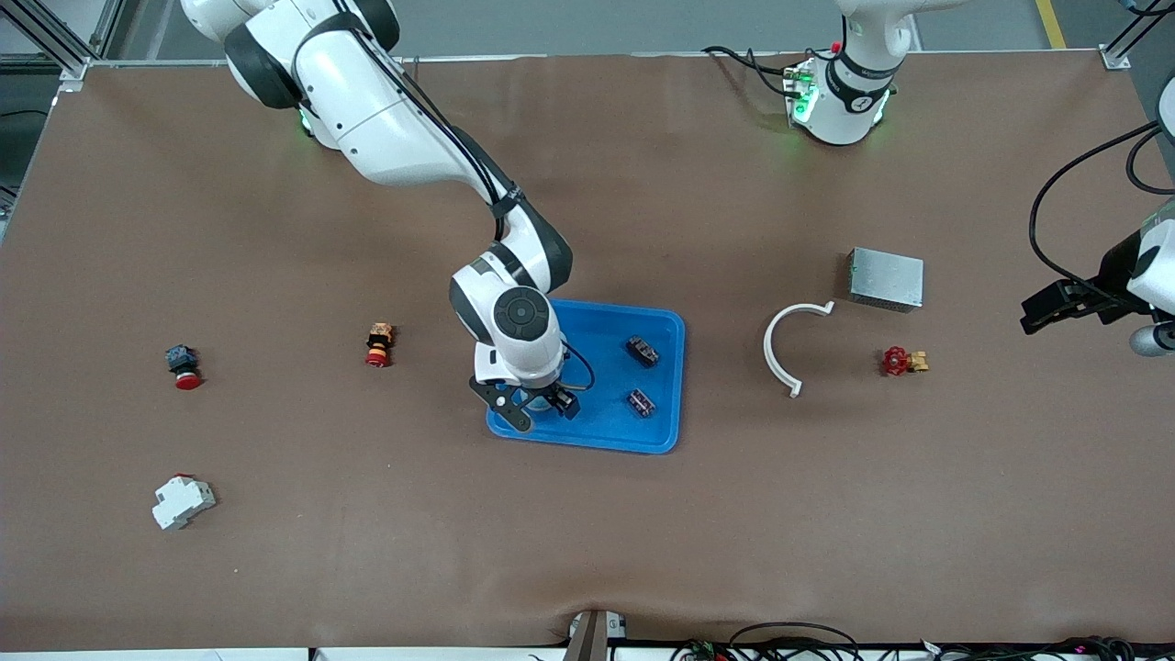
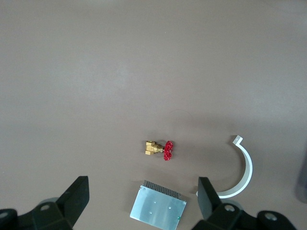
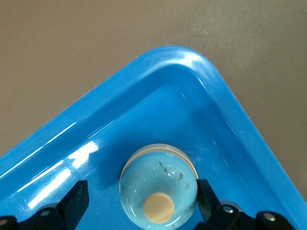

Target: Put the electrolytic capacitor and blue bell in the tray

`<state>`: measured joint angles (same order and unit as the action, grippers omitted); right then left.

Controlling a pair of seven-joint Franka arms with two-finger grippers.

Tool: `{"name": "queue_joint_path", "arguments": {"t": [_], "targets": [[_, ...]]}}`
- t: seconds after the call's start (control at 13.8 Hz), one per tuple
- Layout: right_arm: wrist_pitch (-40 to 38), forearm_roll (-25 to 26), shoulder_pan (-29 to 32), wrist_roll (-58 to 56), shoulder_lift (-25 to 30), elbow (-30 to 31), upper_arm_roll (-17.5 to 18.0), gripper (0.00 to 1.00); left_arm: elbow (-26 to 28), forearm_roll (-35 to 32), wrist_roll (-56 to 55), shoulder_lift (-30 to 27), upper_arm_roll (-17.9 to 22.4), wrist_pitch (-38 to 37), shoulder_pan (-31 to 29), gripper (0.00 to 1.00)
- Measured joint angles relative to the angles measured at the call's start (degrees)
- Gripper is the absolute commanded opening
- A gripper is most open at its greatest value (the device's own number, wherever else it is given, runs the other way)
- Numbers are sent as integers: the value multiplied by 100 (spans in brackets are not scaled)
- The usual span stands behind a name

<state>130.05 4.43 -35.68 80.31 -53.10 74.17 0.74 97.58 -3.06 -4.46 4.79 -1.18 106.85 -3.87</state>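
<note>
The blue tray (image 1: 601, 431) lies mid-table. My right gripper (image 1: 540, 408) hangs low over the tray's corner toward the right arm's end, open. The light blue bell (image 3: 158, 189), a dome with a tan button on top, sits on the tray floor (image 3: 144, 120) between the fingers (image 3: 76, 199); one finger stands close beside it, the other apart. The gripper hides most of the bell in the front view. Two small dark capacitors (image 1: 643, 351) (image 1: 641, 402) lie in the tray toward the left arm's end. My left gripper (image 1: 1042, 312) (image 2: 143, 191) waits open and empty above the table at the left arm's end.
A grey metal box (image 1: 885, 278) (image 2: 158, 208), a white curved clip (image 1: 785, 344) (image 2: 242, 172) and a red-handled brass valve (image 1: 904, 361) (image 2: 159, 149) lie toward the left arm's end. Two red push buttons (image 1: 184, 365) (image 1: 378, 344) and a white breaker (image 1: 182, 501) lie toward the right arm's end.
</note>
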Motion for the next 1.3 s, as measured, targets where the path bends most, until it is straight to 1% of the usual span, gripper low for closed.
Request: {"name": "queue_joint_path", "arguments": {"t": [0.07, 0.14, 0.22, 0.43, 0.72, 0.87, 1.09, 1.16, 1.3], "targets": [[2, 0, 1, -1, 0, -20, -19, 100, 25, 27, 0, -25, 322, -3, 301, 100], [2, 0, 1, -4, 0, -49, -36, 100, 49, 61, 0, -51, 545, -6, 490, 100], [-8, 1, 2, -13, 0, -92, -49, 100, 79, 77, 0, -80, 639, -9, 544, 100], [-303, 1, 16, -203, 0, -263, -71, 100, 166, 86, 0, -155, 681, -10, 543, 100], [-1050, -3, 124, -542, 34, -637, -68, 100, 220, 88, 0, -254, 678, -11, 548, 100], [-1482, -10, 322, -1025, 134, -762, -39, 100, 288, 96, 1, -445, 670, -14, 548, 100], [-1960, -17, 629, -2129, 442, -780, -36, 100, 314, 108, 1, -803, 598, -52, 577, 100], [-2136, -17, 722, -2328, 540, -781, -37, 100, 273, 108, 1, -897, 593, -111, 595, 100], [-2310, -18, 910, -2597, 720, -779, -39, 100, 117, 108, 1, -980, 594, -456, 605, 100]]}}
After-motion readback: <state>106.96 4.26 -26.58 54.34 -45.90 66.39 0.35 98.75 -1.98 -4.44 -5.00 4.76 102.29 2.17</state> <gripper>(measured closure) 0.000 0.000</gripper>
